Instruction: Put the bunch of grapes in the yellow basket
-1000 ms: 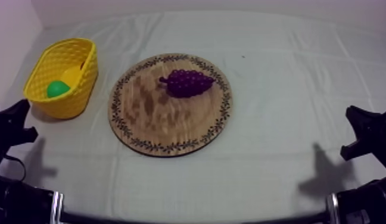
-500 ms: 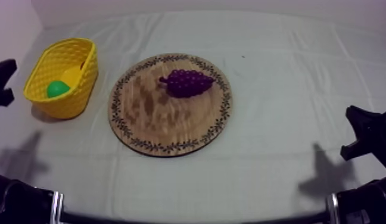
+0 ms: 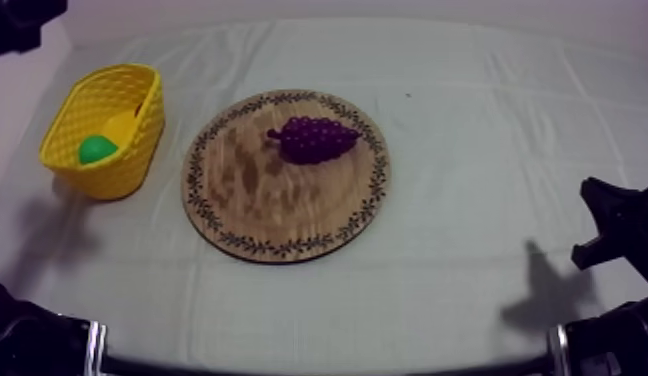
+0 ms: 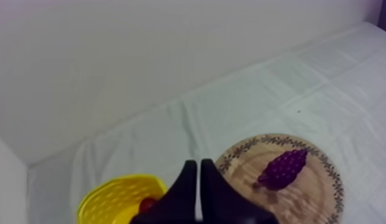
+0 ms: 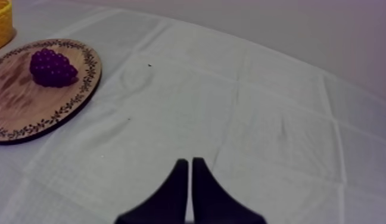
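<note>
Left claw point(image 4: 197, 164) hangs closed over creased cloth point(image 3: 468, 150).

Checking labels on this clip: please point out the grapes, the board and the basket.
grapes point(image 3: 316, 139), top view, middle of the bunch.
board point(image 3: 258, 205), top view, bare wood near its middle.
basket point(image 3: 140, 145), top view, outer side wall.

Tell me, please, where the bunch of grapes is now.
In the top view the bunch of grapes lies on the round wooden board, on its far half toward the right rim; the yellow basket stands off the board's left side.
</note>
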`<action>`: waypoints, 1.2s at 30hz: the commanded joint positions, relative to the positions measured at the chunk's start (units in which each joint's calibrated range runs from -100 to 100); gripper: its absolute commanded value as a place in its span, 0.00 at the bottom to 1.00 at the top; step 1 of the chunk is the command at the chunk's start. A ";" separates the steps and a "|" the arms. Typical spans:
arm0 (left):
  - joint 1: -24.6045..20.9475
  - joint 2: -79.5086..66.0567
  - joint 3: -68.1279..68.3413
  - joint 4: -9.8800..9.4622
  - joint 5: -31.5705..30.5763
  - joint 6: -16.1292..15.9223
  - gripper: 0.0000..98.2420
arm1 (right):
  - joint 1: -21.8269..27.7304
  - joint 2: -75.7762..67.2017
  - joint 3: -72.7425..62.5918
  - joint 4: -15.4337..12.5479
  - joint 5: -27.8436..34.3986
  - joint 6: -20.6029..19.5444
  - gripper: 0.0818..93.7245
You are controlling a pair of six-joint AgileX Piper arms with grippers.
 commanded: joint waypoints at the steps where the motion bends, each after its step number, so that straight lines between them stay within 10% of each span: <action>1: 1.96 6.46 -6.15 -0.70 0.18 0.74 0.00 | 0.02 -0.01 -0.03 0.01 -0.03 0.02 0.00; 23: 14.70 37.83 -29.50 -7.10 9.36 1.85 0.01 | 0.02 -0.01 -0.03 0.01 -0.03 0.04 0.00; 32: 14.71 44.29 -32.93 -7.18 16.60 0.49 0.81 | 0.02 -0.01 -0.03 0.01 -0.03 0.04 0.00; 36: 14.86 45.74 -33.63 -7.04 18.69 0.14 0.94 | 0.02 -0.01 -0.03 0.01 -0.03 0.04 0.00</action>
